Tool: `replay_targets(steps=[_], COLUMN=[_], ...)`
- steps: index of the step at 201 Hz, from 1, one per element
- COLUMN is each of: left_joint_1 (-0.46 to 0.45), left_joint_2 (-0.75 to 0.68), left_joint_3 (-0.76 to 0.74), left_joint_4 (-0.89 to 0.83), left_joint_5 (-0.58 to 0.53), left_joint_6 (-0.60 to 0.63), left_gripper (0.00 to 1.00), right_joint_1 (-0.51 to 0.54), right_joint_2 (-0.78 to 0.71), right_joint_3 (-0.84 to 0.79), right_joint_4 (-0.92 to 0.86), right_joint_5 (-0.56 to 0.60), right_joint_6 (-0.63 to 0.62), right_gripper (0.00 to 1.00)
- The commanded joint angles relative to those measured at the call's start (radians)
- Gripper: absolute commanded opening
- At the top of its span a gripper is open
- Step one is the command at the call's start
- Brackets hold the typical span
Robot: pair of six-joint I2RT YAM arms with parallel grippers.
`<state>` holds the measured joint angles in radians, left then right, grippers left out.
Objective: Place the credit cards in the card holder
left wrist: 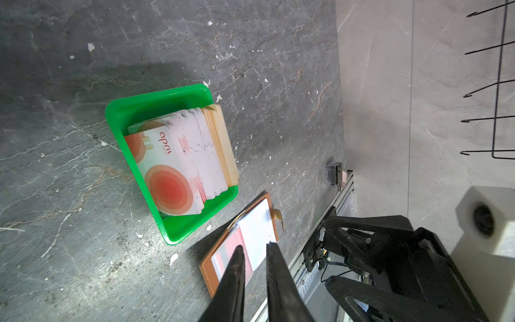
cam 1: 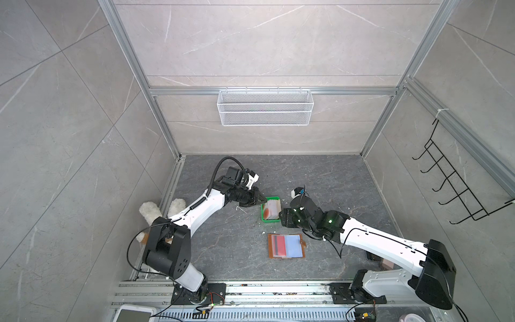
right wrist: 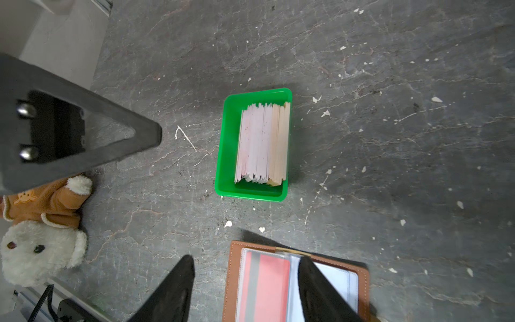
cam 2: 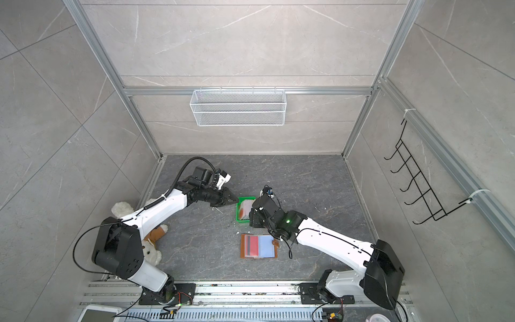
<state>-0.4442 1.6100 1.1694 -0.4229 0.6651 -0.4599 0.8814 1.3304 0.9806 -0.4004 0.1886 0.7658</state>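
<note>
One red card [right wrist: 274, 284] is seen sleeved in the open card holder [cam 1: 286, 246], laid flat on the worktop [cam 1: 320, 181]. The other credit cards [left wrist: 178, 156] are stacked in the green tray [left wrist: 119, 111] nearby. Left fingers [left wrist: 234, 278]: narrowly parted, empty. Right fingers [right wrist: 178, 284]: spread wide, empty. Most of the task is judged undone.

Ahead of the black right gripper [right wrist: 246, 260], the tray [right wrist: 223, 156] is bright green. The credit cards [right wrist: 259, 142] in it show pale pink and cream edges, the front one white with red-orange rings. Close by that gripper the card holder [right wrist: 234, 278] is tan-brown, pale-stitched, its bluish sleeves over red with a grey stripe.
</note>
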Motion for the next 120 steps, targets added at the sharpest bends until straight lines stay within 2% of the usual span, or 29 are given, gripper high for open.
replay_targets(steps=[1, 42, 78, 92, 107, 120], left_joint_1=[0.005, 0.007, 0.013, 0.028, 0.039, 0.039], left_joint_2=[0.029, 0.068, 0.128, 0.159, 0.122, 0.148], left_joint_3=[0.047, 0.048, 0.083, 0.139, 0.093, 0.161], left_joint_4=[0.005, -0.008, -0.028, -0.104, 0.041, -0.041], left_joint_5=[0.015, -0.024, -0.033, -0.029, -0.027, -0.036], left_joint_6=[0.020, 0.044, 0.088, 0.108, 0.050, 0.096], left_gripper=[0.18, 0.18, 0.18, 0.18, 0.20, 0.20], right_joint_1=[-0.027, -0.060, -0.098, -0.118, -0.128, -0.133], right_joint_2=[0.046, 0.100, 0.130, 0.134, 0.140, 0.168], right_joint_3=[0.033, 0.019, -0.067, -0.087, -0.053, 0.029], right_joint_4=[0.001, 0.056, 0.199, 0.271, 0.242, 0.140], right_joint_5=[-0.030, -0.050, -0.055, -0.076, -0.063, -0.054], right_joint_6=[-0.052, -0.078, -0.087, -0.092, -0.151, -0.204], right_gripper=[0.64, 0.66, 0.70, 0.71, 0.73, 0.74])
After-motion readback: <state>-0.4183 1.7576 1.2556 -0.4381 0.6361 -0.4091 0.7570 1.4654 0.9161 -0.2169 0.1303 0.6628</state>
